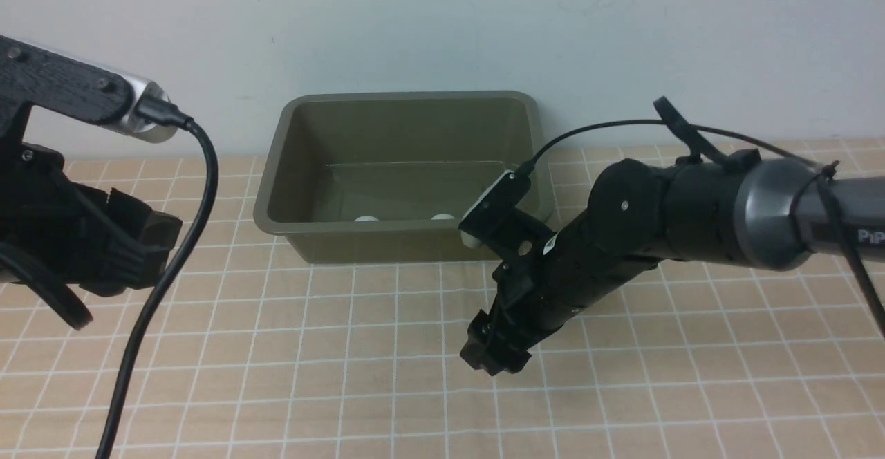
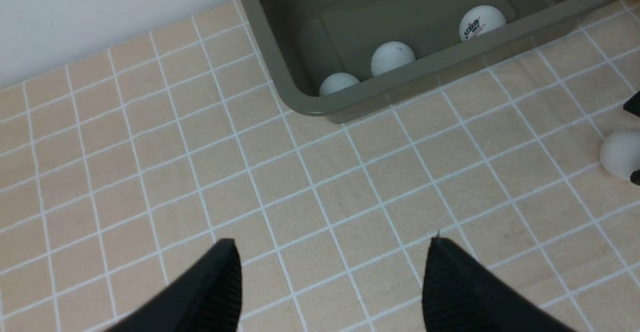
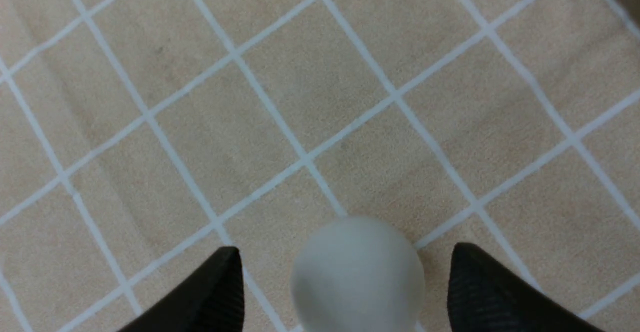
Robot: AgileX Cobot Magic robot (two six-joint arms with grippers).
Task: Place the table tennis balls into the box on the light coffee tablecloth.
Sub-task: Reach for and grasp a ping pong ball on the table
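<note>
The olive-green box stands at the back of the light coffee tablecloth. Three table tennis balls lie inside it along the near wall; the front view shows only two ball tops. A further ball rests on the cloth between the fingers of my right gripper, which is open with a gap on each side. The same ball shows at the edge of the left wrist view. From the front, the right gripper hides it. My left gripper hovers open and empty at the left.
A pale wall rises straight behind the box. The left arm's black cable hangs down over the cloth at the left. The right arm stretches across in front of the box's right corner.
</note>
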